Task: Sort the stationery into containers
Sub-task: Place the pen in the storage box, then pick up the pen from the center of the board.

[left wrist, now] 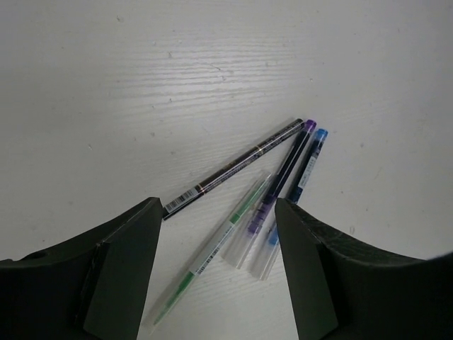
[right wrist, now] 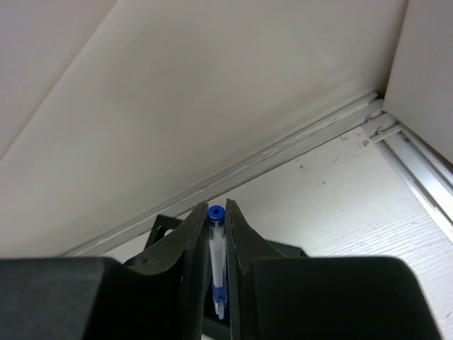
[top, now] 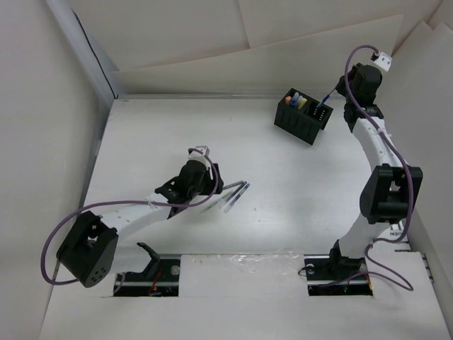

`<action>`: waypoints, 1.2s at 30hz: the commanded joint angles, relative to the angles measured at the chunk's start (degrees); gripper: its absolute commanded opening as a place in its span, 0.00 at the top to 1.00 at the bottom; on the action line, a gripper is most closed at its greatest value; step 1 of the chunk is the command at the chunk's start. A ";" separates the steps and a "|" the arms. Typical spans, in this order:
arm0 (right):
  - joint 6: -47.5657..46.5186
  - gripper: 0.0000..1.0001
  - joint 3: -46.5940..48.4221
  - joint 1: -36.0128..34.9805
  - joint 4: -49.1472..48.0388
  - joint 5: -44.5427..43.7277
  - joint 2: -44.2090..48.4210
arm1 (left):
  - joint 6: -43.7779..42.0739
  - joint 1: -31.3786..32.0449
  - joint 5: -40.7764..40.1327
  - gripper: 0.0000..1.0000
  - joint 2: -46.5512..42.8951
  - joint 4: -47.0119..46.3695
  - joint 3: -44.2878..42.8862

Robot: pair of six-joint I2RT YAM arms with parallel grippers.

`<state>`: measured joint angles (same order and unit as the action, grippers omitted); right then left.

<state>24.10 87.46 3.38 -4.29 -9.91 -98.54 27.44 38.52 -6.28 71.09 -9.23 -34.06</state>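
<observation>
Several pens lie together on the table (top: 283, 184) in front of my left gripper (top: 218, 185). The left wrist view shows a black pen (left wrist: 233, 168), a thin green pen (left wrist: 212, 251), a clear purple pen (left wrist: 279, 191) and a clear blue pen (left wrist: 306, 166). My left gripper (left wrist: 218, 212) is open just above them and holds nothing. The green pen's lower half lies between its fingers. My right gripper (right wrist: 216, 207) is shut on a clear pen with a blue cap (right wrist: 216, 241). It hangs over the right side of the black organiser box (top: 304, 119), which holds several pens.
White walls close the table at the back and on the left. A metal rail (right wrist: 297, 145) runs along the back wall just behind the box. The right arm's cable (top: 354, 60) loops over its own wrist.
</observation>
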 commanded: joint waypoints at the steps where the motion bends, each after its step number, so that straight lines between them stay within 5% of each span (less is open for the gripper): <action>1: -2.65 0.96 4.81 0.40 -0.19 -4.23 -3.14 | -0.45 0.15 -2.59 0.38 0.88 0.88 0.49; 12: -3.97 0.93 7.03 -1.26 -0.19 -5.29 -9.39 | -2.91 0.15 -4.26 0.39 7.56 1.50 -2.23; 16: -3.97 0.51 5.62 -2.40 -0.19 -4.60 -8.17 | -5.02 0.15 -4.26 0.40 8.89 1.50 -3.55; 20: -2.48 0.34 2.28 -2.41 -0.19 -3.45 -3.68 | -6.78 0.15 -3.21 0.40 8.37 0.89 -3.55; 36: 2.53 0.33 -9.06 -6.62 -0.71 4.90 10.73 | -10.91 3.04 -0.65 0.51 10.47 -0.96 -4.78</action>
<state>25.41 79.83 -1.30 -3.57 -7.62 -88.60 18.37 39.75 -6.81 80.90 -8.73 -36.18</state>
